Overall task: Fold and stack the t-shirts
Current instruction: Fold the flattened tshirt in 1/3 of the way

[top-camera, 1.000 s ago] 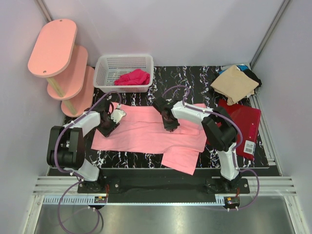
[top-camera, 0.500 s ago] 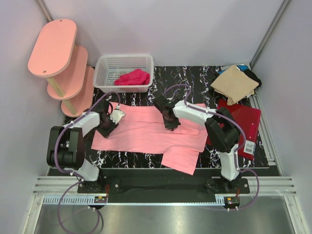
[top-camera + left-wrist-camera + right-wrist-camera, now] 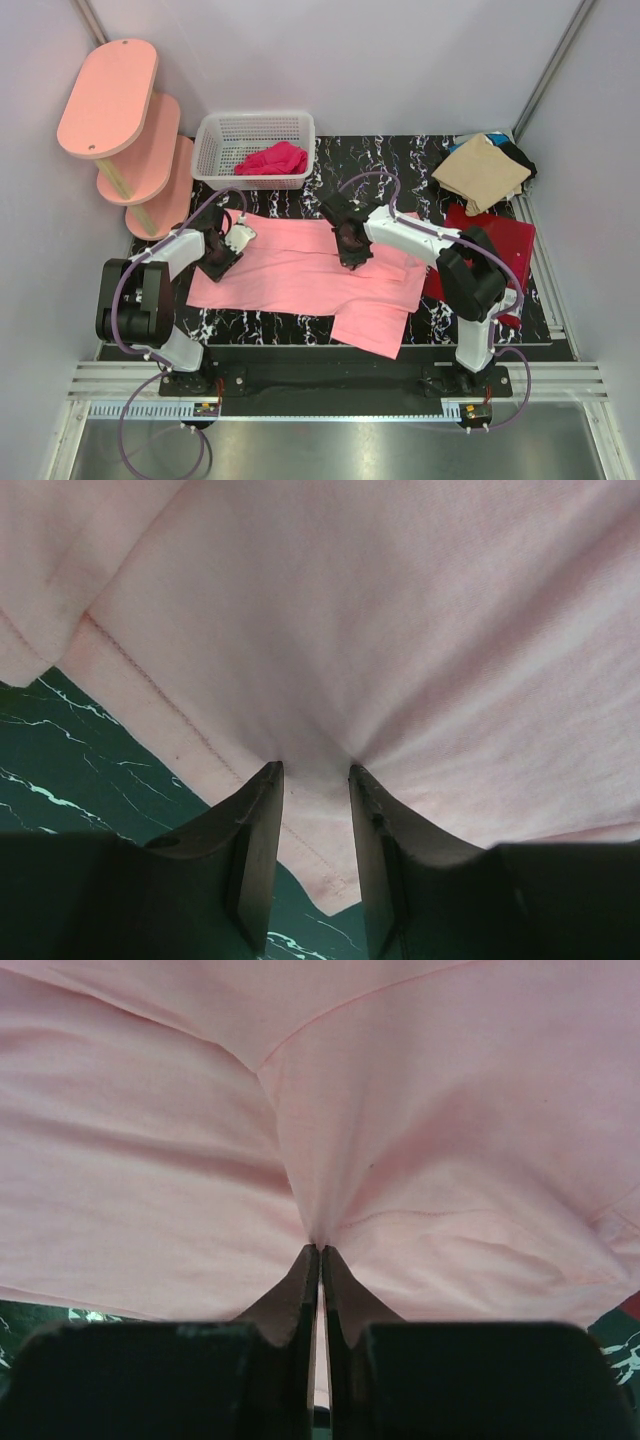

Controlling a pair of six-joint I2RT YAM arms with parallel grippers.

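Observation:
A large salmon-pink t-shirt (image 3: pixel 295 272) lies spread across the dark marbled table, one sleeve hanging toward the near edge. My left gripper (image 3: pixel 222 254) is at the shirt's left edge. In the left wrist view the jaws (image 3: pixel 315 772) are part open over the pink cloth (image 3: pixel 400 630) beside its stitched hem. My right gripper (image 3: pixel 350 248) is at the shirt's middle back. Its jaws (image 3: pixel 320 1250) are shut on a thin raised fold of the pink cloth (image 3: pixel 450 1120). A dark red t-shirt (image 3: pixel 497 242) lies flat at the right. Behind it a tan t-shirt (image 3: pixel 482 172) rests on a black one (image 3: pixel 522 158).
A white mesh basket (image 3: pixel 255 119) with a magenta cloth (image 3: pixel 272 160) stands at the back left. A pink three-tier shelf (image 3: pixel 110 100) rises at the far left. The right arm's elbow (image 3: pixel 480 280) hangs over the dark red shirt's near end.
The right gripper has closed on a fold of the pink shirt and shifted slightly back and right; its elbow swung right. The left gripper has not moved.

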